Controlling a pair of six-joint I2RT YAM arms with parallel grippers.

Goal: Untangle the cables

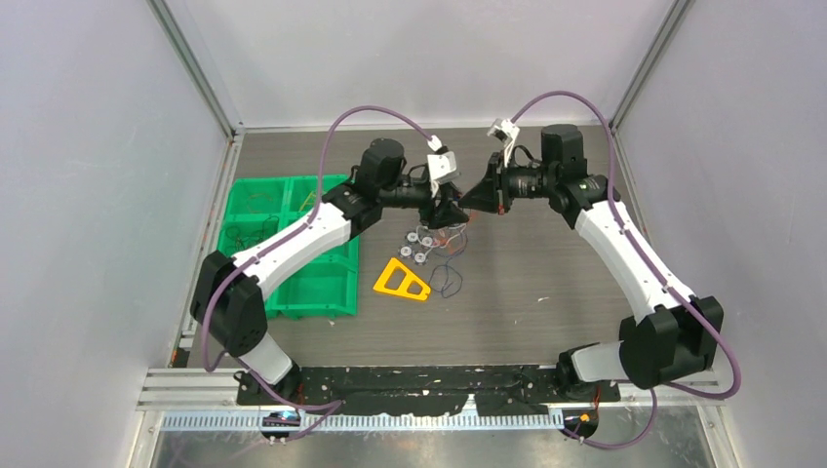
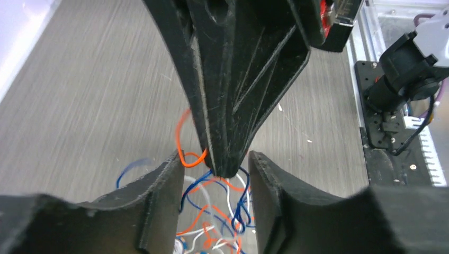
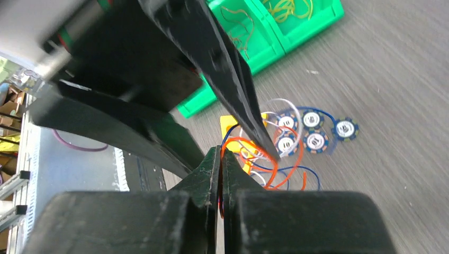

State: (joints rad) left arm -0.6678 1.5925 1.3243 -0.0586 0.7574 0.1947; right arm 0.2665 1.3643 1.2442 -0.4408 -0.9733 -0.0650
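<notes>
Locate the thin, flexible cables [image 1: 447, 244] in orange, blue and white near the centre of the grey wood-grain worktop [image 1: 546, 292]. They are bunched just beside several blue-and-white round chips [image 1: 426, 240] and a yellow triangular plastic frame [image 1: 401, 281]. In the overhead view the bunch is too small for you to separate single strands. Green plastic bins [image 1: 293, 292] stand along the left edge, partly hidden by the left arm crossing over them.

The left hand [image 2: 214, 156] is open, its fingers [image 2: 159, 196] apart. The right hand [image 3: 221, 153] is closed, with its tip set between those fingers. One orange strand [image 2: 178, 140] loops up to that tip, and a sliver of orange shows in the seam of the right hand, so the strand is pinched there. You cannot tell whether further strands are held. In the left wrist view the bottom edge cuts off the lower part of the bunch.
</notes>
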